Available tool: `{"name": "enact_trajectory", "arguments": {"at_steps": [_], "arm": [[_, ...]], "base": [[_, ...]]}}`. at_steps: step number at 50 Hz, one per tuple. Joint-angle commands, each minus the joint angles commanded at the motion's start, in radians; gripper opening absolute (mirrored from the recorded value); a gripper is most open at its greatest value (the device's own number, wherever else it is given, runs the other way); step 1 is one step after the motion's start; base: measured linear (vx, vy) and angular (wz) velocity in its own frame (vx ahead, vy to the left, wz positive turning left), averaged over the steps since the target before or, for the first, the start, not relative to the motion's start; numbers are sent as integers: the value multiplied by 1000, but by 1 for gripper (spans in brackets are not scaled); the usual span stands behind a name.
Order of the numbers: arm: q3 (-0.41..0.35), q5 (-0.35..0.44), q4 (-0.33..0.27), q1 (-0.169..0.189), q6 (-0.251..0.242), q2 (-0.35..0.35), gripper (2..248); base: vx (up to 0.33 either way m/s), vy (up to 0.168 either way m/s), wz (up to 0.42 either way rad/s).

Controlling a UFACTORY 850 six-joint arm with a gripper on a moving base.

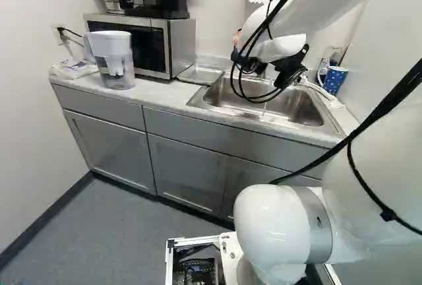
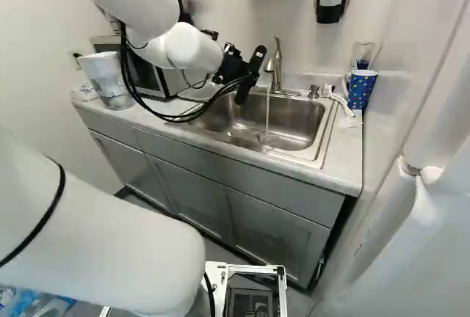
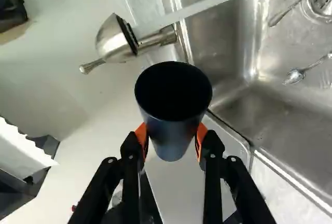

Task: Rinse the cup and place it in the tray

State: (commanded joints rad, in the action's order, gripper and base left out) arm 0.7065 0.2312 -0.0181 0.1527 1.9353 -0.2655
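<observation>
We are gripping the dark cup (image 3: 168, 138) in the jaws (image 3: 172, 138), pads pressing from both sides. Its long axis is running across the pinch line, its mouth facing back toward the wrist camera. We are holding it just beside the faucet (image 2: 275, 67), over the table (image 2: 343, 148) side; the tray (image 1: 200, 74) is lying below it, alongside the sink (image 2: 323, 130). The running water (image 2: 267, 115) is falling clear of the cup, across the faucet, so rinsing is probably calling for a sideways swing. We are counting one gripped cup, one tray, one faucet, one spotted mug (image 2: 360, 89) standing apart, and two utensils (image 3: 295, 76) lying in the sink.
</observation>
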Motion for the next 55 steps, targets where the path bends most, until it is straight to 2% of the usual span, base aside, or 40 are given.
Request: {"name": "enact_trajectory", "arguments": {"at_steps": [55], "arm": [[0, 0, 0, 0, -578, 0, 113]], "base": [[0, 0, 0]]}}
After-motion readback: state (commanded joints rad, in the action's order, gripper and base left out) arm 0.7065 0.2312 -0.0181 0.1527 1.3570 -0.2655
